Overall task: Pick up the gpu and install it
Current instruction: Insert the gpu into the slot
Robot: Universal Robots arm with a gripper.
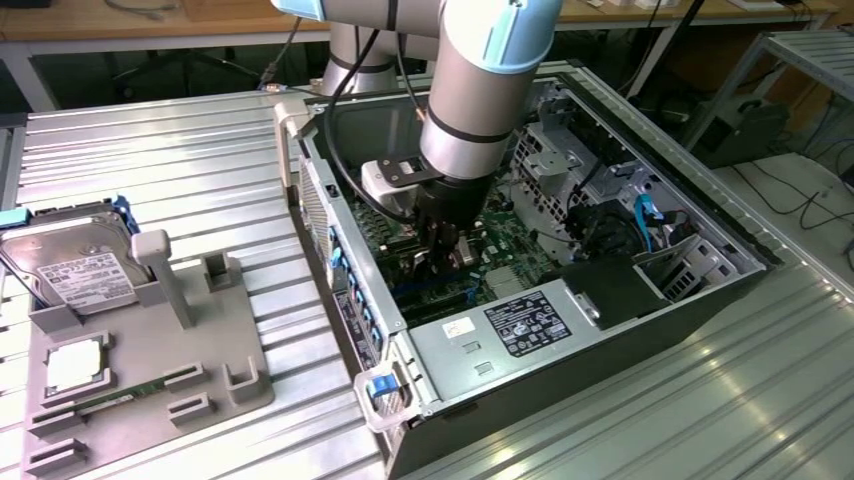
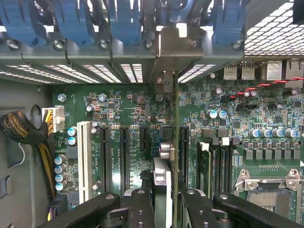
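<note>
The gripper point(image 2: 165, 199) is clenched on the gpu point(image 2: 176, 142), which stands edge-on between its jaws. The card runs toward twelve o'clock over the motherboard point(image 2: 142, 118), inside the open computer case point(image 1: 534, 340).

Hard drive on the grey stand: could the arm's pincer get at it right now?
Probably not right away: the pincer is down inside the computer case, shut on the gpu. The hard drive itself sits uncovered.

The ribbed silver metal tabletop point(image 1: 174, 170) shines glossy and smooth. The open computer case point(image 1: 461, 345) looks like dull grey sheet metal, with blue plastic clips point(image 2: 123, 21). The grey plastic holder tray point(image 1: 200, 330) looks matt.
</note>
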